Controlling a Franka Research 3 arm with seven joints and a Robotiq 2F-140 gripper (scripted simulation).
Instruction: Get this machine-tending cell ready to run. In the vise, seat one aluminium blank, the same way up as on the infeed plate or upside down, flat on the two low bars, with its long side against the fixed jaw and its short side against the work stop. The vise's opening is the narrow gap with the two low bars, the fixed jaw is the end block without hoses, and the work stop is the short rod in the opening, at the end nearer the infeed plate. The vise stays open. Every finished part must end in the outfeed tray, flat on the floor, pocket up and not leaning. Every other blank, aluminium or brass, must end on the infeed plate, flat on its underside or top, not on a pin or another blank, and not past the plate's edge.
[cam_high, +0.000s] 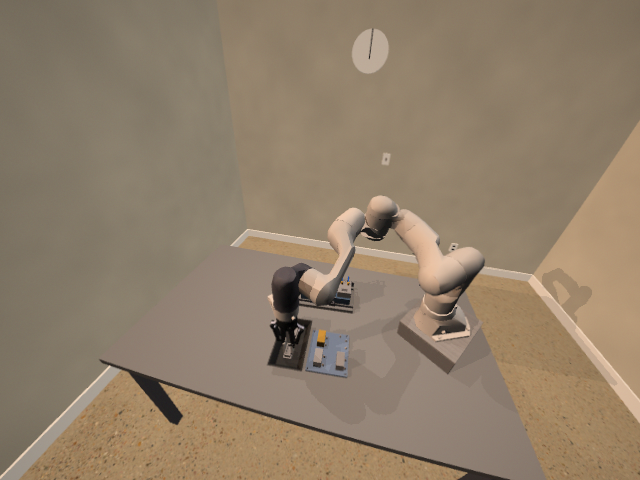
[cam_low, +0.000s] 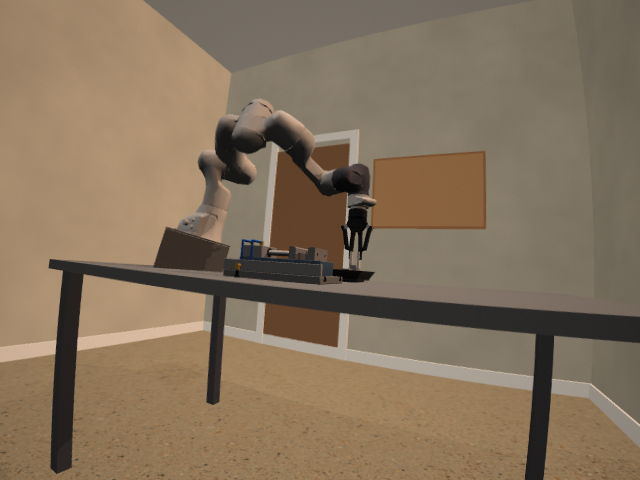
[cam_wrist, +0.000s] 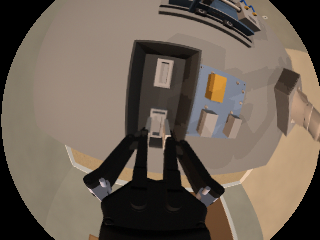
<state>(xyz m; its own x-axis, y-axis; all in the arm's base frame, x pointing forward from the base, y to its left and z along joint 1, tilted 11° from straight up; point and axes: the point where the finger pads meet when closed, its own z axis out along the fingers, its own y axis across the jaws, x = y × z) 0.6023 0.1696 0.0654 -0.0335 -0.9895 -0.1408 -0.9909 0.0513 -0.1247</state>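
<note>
My gripper (cam_wrist: 157, 124) is shut on a light grey finished part (cam_wrist: 158, 123) and holds it low over the near half of the dark outfeed tray (cam_wrist: 163, 87). I cannot tell whether the part touches the tray floor. A second finished part (cam_wrist: 164, 72) lies flat in the tray's far half. In the top view the gripper (cam_high: 287, 341) stands upright over the tray. The blue infeed plate (cam_high: 328, 353) next to the tray carries a brass blank (cam_high: 321, 337) and two aluminium blanks (cam_high: 317, 356) (cam_high: 340, 360). The vise (cam_high: 338, 297) stands behind, partly hidden by the arm.
The robot's base (cam_high: 439, 330) stands on a block at the right of the table. In the exterior view the vise (cam_low: 281, 258) lies between the base and the gripper (cam_low: 355, 263), with blue hoses at its far end.
</note>
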